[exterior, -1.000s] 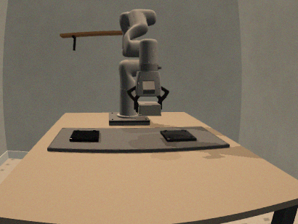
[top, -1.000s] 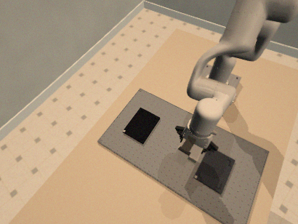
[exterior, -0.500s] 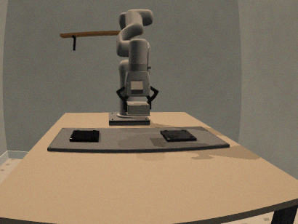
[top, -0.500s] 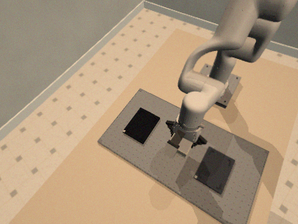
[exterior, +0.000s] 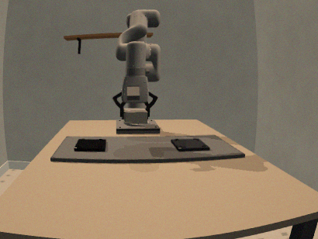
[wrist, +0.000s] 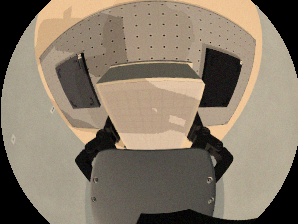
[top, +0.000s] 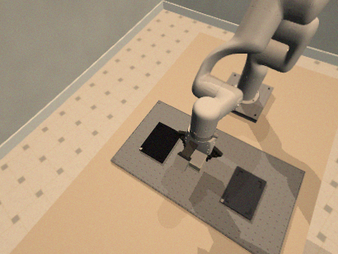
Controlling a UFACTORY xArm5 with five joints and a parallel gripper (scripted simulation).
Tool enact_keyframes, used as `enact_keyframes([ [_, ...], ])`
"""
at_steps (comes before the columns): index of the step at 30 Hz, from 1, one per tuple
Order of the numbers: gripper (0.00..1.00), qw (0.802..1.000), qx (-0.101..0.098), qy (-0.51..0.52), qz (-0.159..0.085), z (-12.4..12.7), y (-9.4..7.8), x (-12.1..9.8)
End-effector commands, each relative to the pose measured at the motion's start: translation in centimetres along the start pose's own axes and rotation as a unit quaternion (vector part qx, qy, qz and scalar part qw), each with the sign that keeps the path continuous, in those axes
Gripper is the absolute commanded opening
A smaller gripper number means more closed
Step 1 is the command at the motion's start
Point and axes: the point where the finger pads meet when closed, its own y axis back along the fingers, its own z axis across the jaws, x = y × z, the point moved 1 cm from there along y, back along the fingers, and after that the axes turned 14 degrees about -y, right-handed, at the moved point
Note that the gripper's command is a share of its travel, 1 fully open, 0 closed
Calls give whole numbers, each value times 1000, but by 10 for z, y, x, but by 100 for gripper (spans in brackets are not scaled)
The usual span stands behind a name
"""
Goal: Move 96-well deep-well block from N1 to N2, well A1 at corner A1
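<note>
Overhead, frontal and perhaps downward wrist views.

- One arm (exterior: 133, 50), with one tool (exterior: 134, 113).
- One pale deep-well block (top: 197, 161), clamped in that tool.
- Two plate nests: one (top: 160, 142), two (top: 244, 191).
- One grey perforated base board (top: 272, 223).
- One desk (exterior: 155, 202).
- One wall shelf (exterior: 97, 36).

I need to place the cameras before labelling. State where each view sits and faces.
Top: high beyond the table's front, looking down at the grey deck, both nests, the arm and its base plate.
Exterior: low in front, facing the arm; the gripper carries the deep-well block.
Wrist: on the gripper, looking down past the block; finger links show.
All share deck and block.
</note>
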Motion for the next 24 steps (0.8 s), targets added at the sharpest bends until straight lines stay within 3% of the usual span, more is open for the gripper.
enact_keyframes([
  [1, 0, 1000, 0, 0, 2, 10, 1, 4],
  [24, 0, 1000, -3, 0, 2, 78, 1, 18],
])
